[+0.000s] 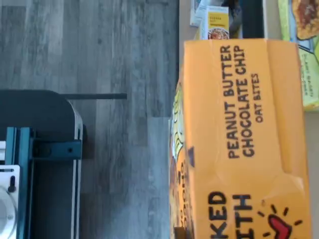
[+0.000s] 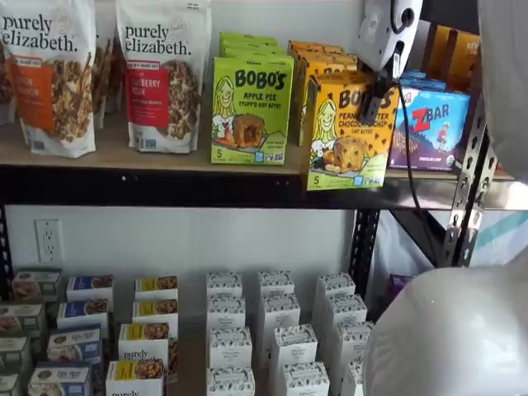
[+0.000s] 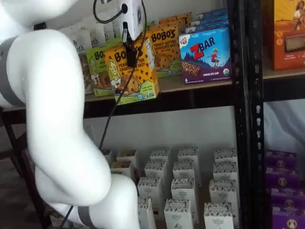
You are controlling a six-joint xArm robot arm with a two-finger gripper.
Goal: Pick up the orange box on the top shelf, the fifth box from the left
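Observation:
The orange box (image 2: 351, 136) is a Bobo's Peanut Butter Chocolate Chip box. It hangs tilted in front of the top shelf (image 2: 148, 161), with its lower edge over the black front beam. It also shows in a shelf view (image 3: 136, 76) and fills much of the wrist view (image 1: 244, 139). My gripper (image 2: 375, 99) comes down from above, its black fingers closed on the box's top; it shows in both shelf views (image 3: 129, 50). More orange Bobo's boxes (image 3: 164, 45) stand behind on the shelf.
A lime-green Bobo's Apple Pie box (image 2: 252, 107) stands to the left and a blue ZBar box (image 2: 429, 128) to the right. Granola bags (image 2: 161, 74) stand further left. A black upright (image 3: 248, 95) is at the right. Small white boxes (image 2: 276, 338) fill the lower shelf. My white arm (image 3: 57, 119) covers the foreground.

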